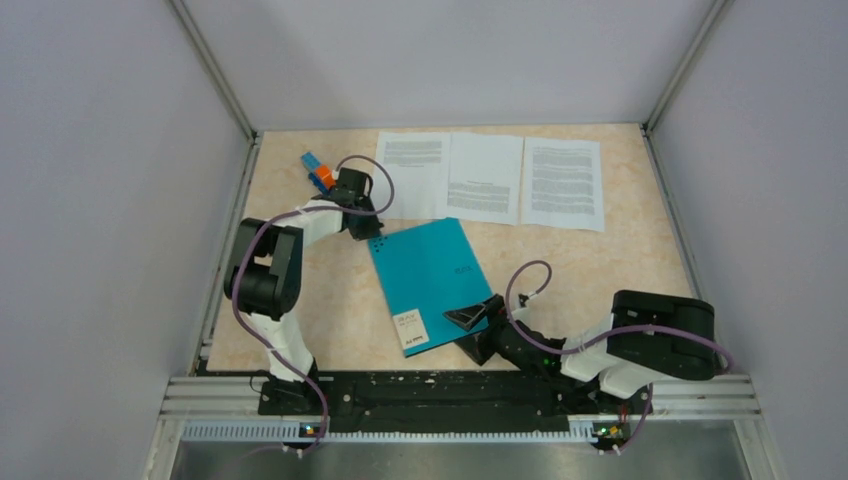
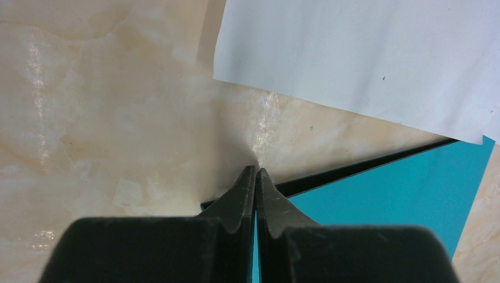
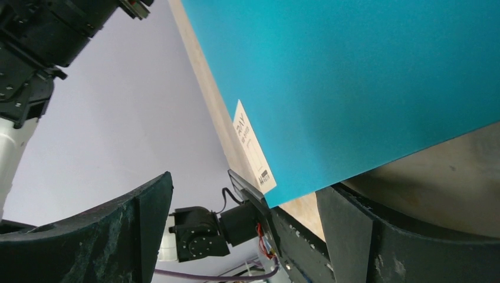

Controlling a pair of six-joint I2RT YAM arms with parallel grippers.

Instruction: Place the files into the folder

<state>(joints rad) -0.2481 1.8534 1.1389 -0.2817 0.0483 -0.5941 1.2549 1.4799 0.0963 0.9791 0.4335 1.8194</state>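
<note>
While left gripper (image 2: 255,175) sits closed, folder (image 2: 383,203) corner beneath.

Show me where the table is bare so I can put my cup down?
Biggest bare patch: the table right of the folder, between the paper sheets and the right arm. A smaller one lies between the left arm and the folder. Crowded: the far edge, with sheets, toy block and left gripper.

Text on the files (image 1: 487,178) and the folder label (image 1: 410,328) is illegibly small.

Files (image 1: 490,178) behind folder (image 1: 425,270), poss. touching
</note>
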